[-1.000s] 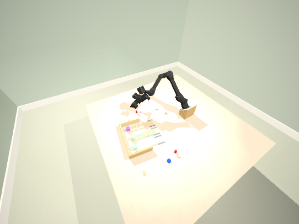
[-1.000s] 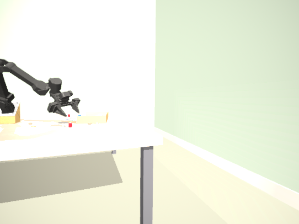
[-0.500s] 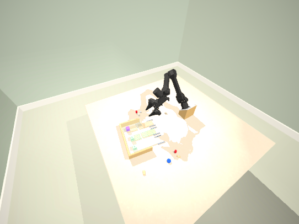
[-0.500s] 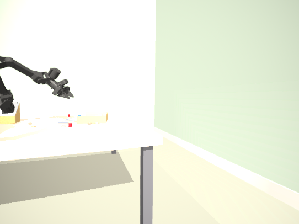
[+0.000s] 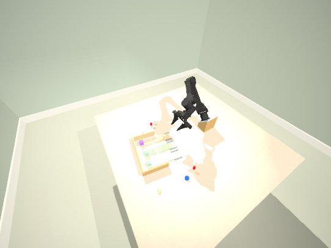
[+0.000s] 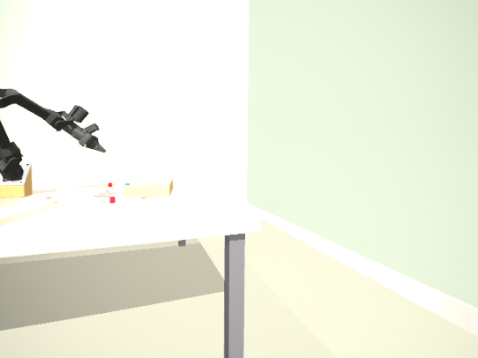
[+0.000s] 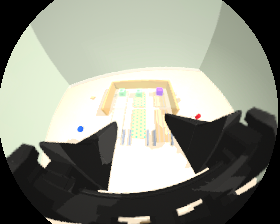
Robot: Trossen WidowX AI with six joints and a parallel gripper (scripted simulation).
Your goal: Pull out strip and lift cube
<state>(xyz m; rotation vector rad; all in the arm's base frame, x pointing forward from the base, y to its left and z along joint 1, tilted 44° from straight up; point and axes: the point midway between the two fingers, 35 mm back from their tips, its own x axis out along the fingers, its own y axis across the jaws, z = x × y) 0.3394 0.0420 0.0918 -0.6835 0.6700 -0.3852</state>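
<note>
The black arm (image 5: 190,90) (image 6: 33,107) is raised high from its base and bent at the elbow, with the forearm sloped downward toward the wrist (image 5: 189,108) (image 6: 72,127), as is seen from the exterior. The gripper (image 5: 174,127) (image 6: 105,152) (image 7: 140,120) is held in the air at the end of the arm, its tips pointed forward and down at a slant. Its two dark, wedge-shaped fingers (image 5: 184,126) are parted widely but not fully, and nothing is gripped between them.
</note>
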